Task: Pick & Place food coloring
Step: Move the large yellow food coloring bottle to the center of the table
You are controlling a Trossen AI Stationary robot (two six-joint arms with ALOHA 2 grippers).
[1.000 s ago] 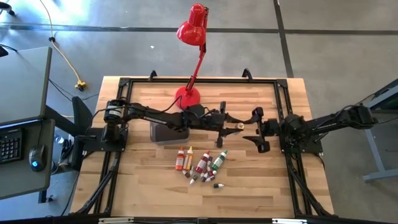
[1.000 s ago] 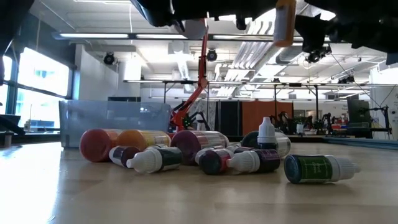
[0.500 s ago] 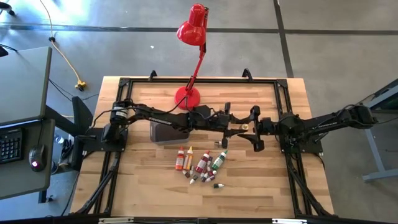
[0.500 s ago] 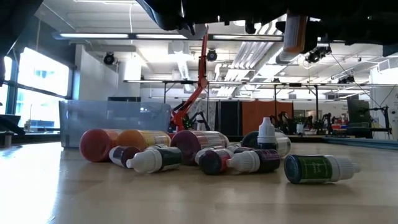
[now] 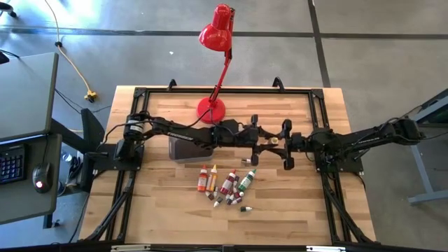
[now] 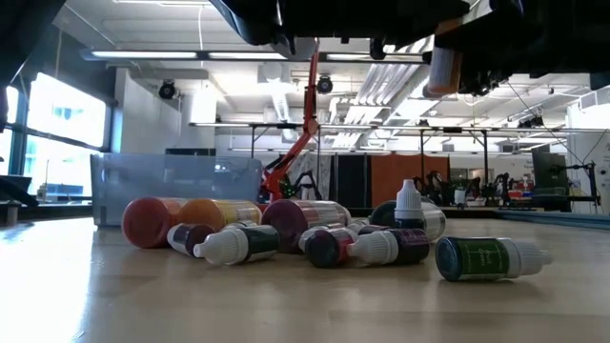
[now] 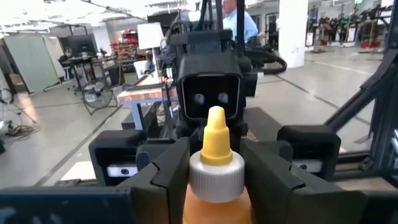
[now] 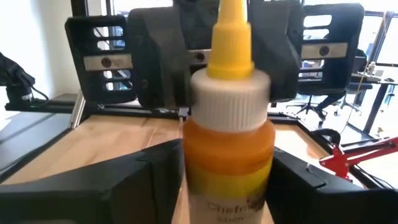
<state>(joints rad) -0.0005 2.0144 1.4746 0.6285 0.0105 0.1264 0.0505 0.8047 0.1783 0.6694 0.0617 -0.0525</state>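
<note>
**Orange bottle held between both grippers above the table**

Surface and room: wooden table [image 5: 161,210] with a black frame around it. A red desk lamp [image 5: 215,42] stands at the far edge. Beyond the table, a concrete floor; a desk with a keyboard [image 5: 12,159] and mouse [image 5: 40,185] sits off the left side. The low view looks into a big workshop hall with ceiling lights and windows.

Change: a second ago the right gripper [image 5: 285,144] stood apart from the left gripper [image 5: 260,142], fingers spread wide. It has since moved in to meet the left one at mid-table. The bottles on the table have not shifted.

Now: an orange-yellow food coloring bottle [image 8: 230,134], white collar and yellow tip, sits between the two grippers, raised above the table. Left fingers [image 7: 165,177] flank its neck on both sides; right fingers [image 8: 134,180] flank its body. Whether either pair presses firmly, I cannot tell.

Containers: grey tub [image 5: 187,149] lies beneath the left arm; contents hidden. The remaining bottles [image 5: 227,185] lie clustered on the wood in front of it, most on their sides, one white-capped one upright [image 6: 408,205].
</note>
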